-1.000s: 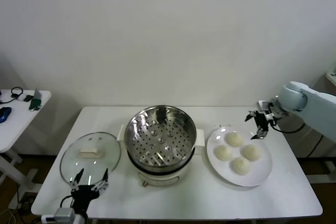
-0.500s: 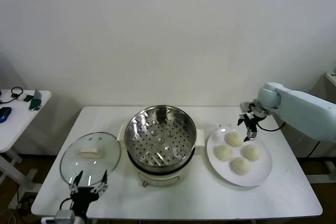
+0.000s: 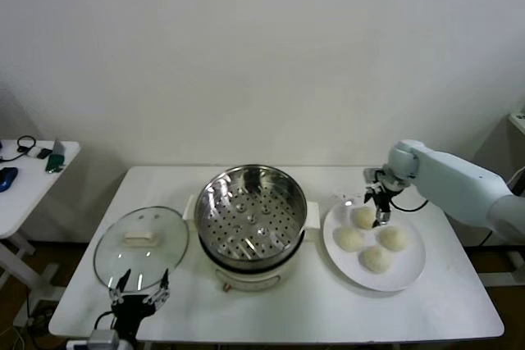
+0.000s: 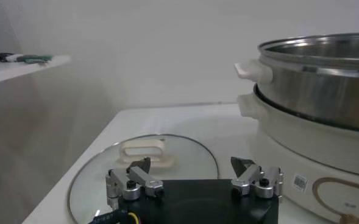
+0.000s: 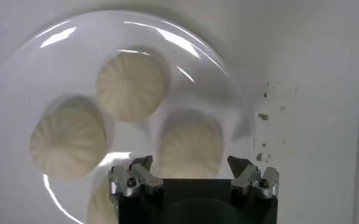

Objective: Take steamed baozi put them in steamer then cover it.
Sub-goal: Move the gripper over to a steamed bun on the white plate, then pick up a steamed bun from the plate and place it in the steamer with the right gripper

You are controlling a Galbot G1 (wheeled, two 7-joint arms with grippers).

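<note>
Several cream-white baozi lie on a white plate (image 3: 412,271) to the right of the steamer (image 3: 250,215), which stands empty on its white pot base. My right gripper (image 3: 379,207) hangs open just above the rearmost baozi (image 3: 362,218). In the right wrist view that baozi (image 5: 190,149) lies between the spread fingertips of the gripper (image 5: 191,163), with two others (image 5: 132,85) (image 5: 67,143) beyond it. The glass cover (image 3: 141,243) lies flat on the table left of the steamer. My left gripper (image 3: 139,284) waits open at the table's front left, at the cover's near rim (image 4: 142,173).
The steamer's side handle (image 4: 252,70) and pot base (image 4: 307,155) stand close beside the left gripper. A small side table (image 3: 33,171) with loose items stands far left. A wall runs behind the table.
My right arm has swung left from beyond the plate's far right rim to over the rearmost baozi. The left gripper has sunk slightly toward the table's front edge.
</note>
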